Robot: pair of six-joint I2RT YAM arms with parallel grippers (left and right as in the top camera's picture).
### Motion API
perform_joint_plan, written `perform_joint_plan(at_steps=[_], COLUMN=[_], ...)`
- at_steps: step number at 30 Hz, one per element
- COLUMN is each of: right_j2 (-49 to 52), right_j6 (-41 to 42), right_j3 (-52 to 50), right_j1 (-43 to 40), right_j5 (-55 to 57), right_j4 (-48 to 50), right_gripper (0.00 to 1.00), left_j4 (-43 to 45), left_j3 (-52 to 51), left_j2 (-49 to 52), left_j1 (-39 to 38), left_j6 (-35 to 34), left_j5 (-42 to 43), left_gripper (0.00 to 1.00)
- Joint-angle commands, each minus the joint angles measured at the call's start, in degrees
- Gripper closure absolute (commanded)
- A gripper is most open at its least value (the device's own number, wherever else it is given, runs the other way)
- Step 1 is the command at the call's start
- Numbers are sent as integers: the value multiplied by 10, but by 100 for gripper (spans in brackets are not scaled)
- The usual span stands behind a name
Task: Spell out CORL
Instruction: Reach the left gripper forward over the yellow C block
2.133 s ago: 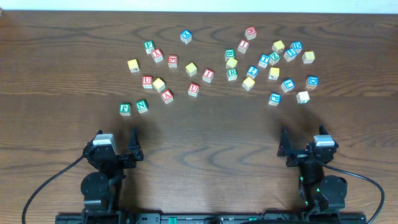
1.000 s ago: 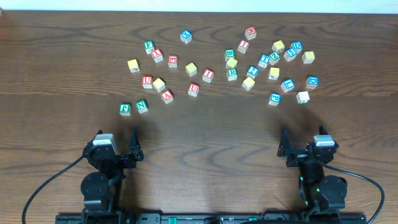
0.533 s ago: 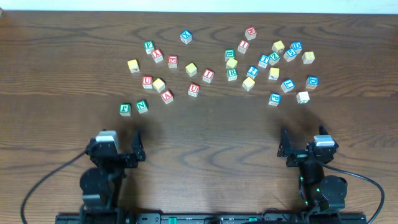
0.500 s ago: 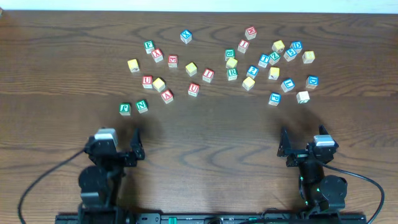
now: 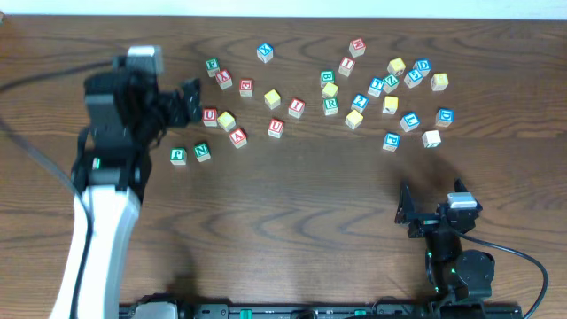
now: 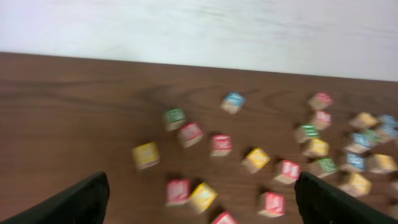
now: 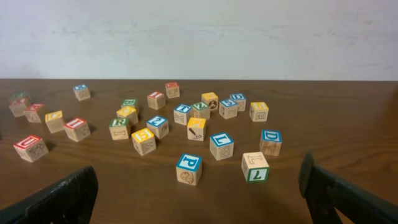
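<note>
The left fingers [image 6: 74, 202] stand spread wide with nothing between them, hanging over the left end of the scatter near a red-lettered cube [image 5: 210, 115]; that wrist view is blurred. The right fingers [image 7: 56, 199] are equally spread and empty, held well above the near side of the surface [image 5: 292, 221], well apart from any block.

The green R cube [image 5: 330, 105] sits mid-scatter, hemmed in by neighbours. The blue L cube [image 7: 221, 145] lies further right with a little room round it. Yellow-topped cubes [image 5: 354, 119] are dotted throughout, but I cannot read which carry C and O.

These are small wooden blocks, square-edged, with flat painted faces. They are likely light, rigid, not fragile and a bit slick. Each is best taken from above, squarely across two opposite flat sides, choosing the pair free of neighbours. The surface is dark, grained wood.
</note>
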Motion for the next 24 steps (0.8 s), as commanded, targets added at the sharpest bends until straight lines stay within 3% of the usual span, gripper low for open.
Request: perform_joint_plan(at_steps=[1, 3, 5, 8, 17, 24], right_j2=[-2, -2, -2, -2, -2, -2], right_j6=[4, 4, 4, 4, 4, 4], right_j3=[-1, -1, -1, 0, 0, -1], right_j1=[-4, -4, -4, -4, -4, -4], right_j5=[4, 4, 4, 4, 4, 4], right_j4=[-2, -2, -2, -2, -2, -2], right_gripper=[1, 1, 1, 1, 1, 1], left_j4=[23, 59, 103, 96, -133, -195], left_j3=[24, 24, 24, 31, 207, 254], left_j2=[68, 96, 129, 144, 172, 176], left_j1=[1, 1, 1, -8, -78, -104], left_j6=[10, 6, -70, -181, -173, -246], left_j5=[99, 100, 85, -25, -244, -253], left_gripper=[6, 6, 6, 6, 6, 6])
